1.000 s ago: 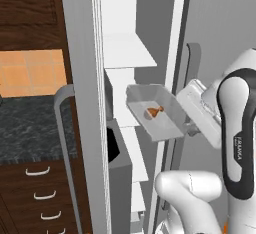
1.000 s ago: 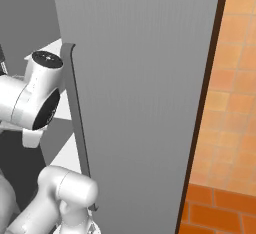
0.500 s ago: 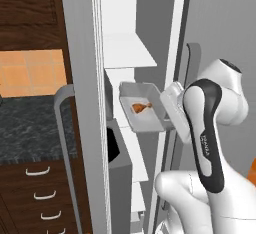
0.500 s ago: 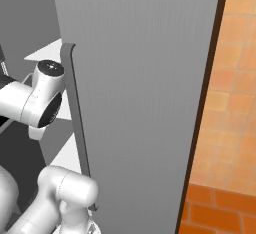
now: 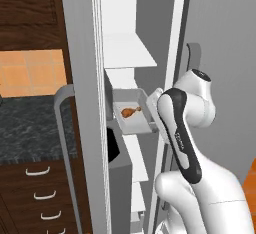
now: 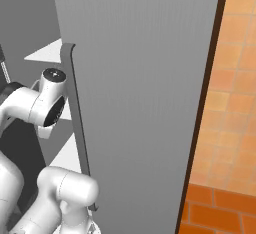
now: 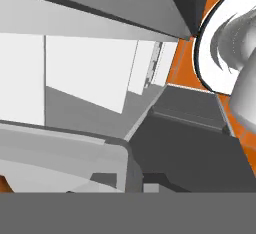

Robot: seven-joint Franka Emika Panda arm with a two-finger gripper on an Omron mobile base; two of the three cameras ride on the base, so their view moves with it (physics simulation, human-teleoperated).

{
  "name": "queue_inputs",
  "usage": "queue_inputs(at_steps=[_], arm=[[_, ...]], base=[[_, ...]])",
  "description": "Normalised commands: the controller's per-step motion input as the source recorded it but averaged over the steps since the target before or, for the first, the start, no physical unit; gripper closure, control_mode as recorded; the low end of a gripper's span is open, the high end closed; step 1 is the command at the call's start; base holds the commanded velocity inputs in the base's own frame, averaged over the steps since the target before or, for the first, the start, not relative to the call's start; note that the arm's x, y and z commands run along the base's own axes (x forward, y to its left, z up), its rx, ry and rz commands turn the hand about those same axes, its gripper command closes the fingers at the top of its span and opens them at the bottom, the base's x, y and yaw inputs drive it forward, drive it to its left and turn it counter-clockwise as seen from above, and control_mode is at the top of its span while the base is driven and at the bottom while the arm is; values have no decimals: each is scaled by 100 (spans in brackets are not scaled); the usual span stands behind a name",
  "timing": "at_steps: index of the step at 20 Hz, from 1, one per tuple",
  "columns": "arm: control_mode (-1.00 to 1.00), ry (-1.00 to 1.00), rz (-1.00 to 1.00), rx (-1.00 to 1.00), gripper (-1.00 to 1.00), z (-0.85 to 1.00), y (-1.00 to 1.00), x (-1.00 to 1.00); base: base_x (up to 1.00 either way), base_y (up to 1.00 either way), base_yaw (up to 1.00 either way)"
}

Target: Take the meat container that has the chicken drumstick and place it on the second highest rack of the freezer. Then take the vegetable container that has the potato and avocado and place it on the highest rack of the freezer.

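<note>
Meat container carried into the freezer, at second-highest-rack level.

Compared with a second before, the meat container had moved further left, inside the freezer, just above the second highest rack. The chicken drumstick lay in it. The gripper was hidden behind the arm, nearly closed, apparently clamping the container's right edge.

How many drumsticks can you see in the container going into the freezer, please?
1. The drumstick lies near the middle of the container, inside the freezer below the top shelf. The arm covers at most a bit of the container's right rim.
</note>
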Motion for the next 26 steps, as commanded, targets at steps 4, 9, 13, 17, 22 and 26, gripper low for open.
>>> queue_inputs(at_steps=[4, 9, 13, 17, 22, 26], arm=[[-100, 1, -3, -2, 100, -27, 9, 82], [-100, 0, -2, -5, 100, -27, 6, 57], [-100, -5, 0, -15, 100, -19, 27, -8], [-100, -1, -5, -6, 100, 0, 6, 36], [-100, 0, -6, 0, 100, 0, 0, 91], [-100, 0, -8, -1, 100, 0, 0, 75]], base=[[0, 0, 0], [0, 0, 0], [0, 0, 0], [0, 0, 0], [0, 0, 0], [0, 0, 0]])
